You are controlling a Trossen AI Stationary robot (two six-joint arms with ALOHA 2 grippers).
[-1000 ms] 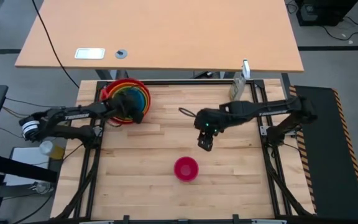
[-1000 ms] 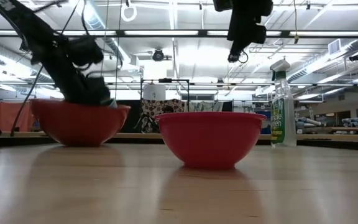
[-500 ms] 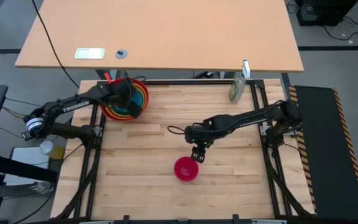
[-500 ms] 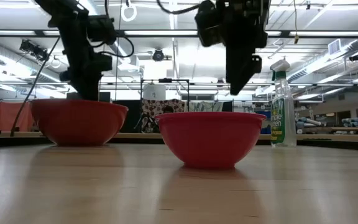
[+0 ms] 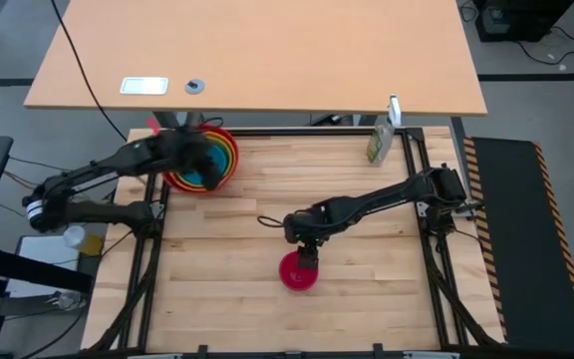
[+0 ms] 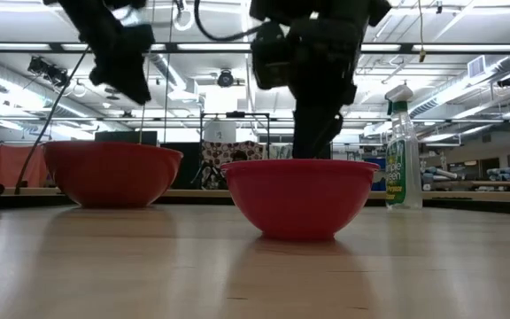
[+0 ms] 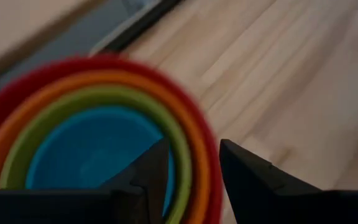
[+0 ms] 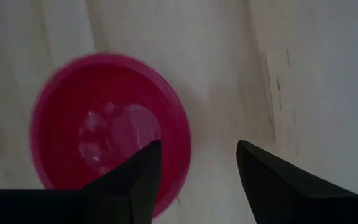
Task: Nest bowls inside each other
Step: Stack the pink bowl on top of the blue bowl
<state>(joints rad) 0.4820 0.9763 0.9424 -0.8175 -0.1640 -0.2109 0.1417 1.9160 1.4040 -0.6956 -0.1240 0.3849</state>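
Nested stack: in the left wrist view, the round red plastic bowl and the orange, green and blue bowls inside it are blurred and cut by the frame edge.
Small magenta pink bowl: partly covered by the right tool from above.

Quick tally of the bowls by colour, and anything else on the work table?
Red bowl: 1
Orange bowl: 1
Green bowl: 1
Blue bowl: 1
Magenta pink bowl: 1
Spray bottle: 1
Total: 6, with 5 bowls
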